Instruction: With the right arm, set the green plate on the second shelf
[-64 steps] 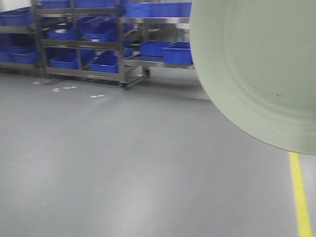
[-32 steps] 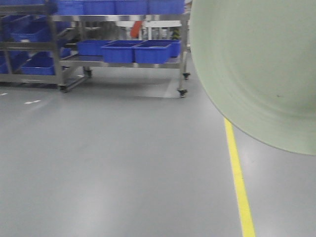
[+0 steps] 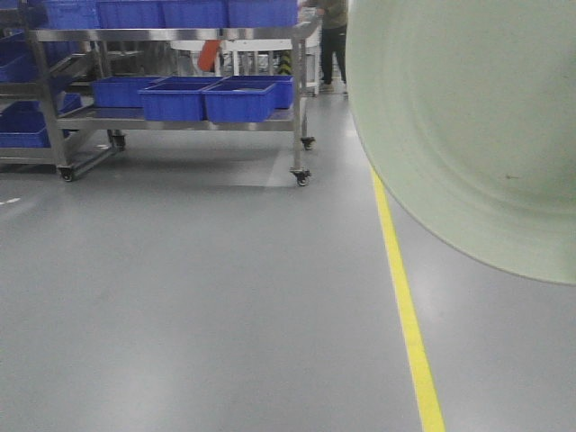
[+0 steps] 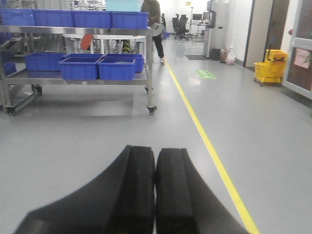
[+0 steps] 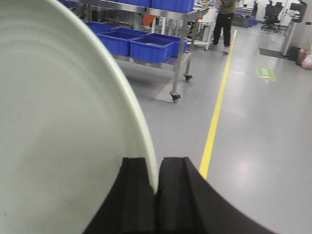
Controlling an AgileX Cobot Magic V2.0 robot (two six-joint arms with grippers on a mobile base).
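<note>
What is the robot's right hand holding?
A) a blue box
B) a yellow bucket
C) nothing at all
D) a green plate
D: in the right wrist view, the right gripper is pinched shut on the rim of the green plate, which fills the left side of that picture.

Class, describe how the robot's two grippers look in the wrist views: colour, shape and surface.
The left gripper and the right gripper look alike: two matte black fingers each, flat-faced with squared tips, flaring outward in a curve toward the base. No cables or markings show.
</note>
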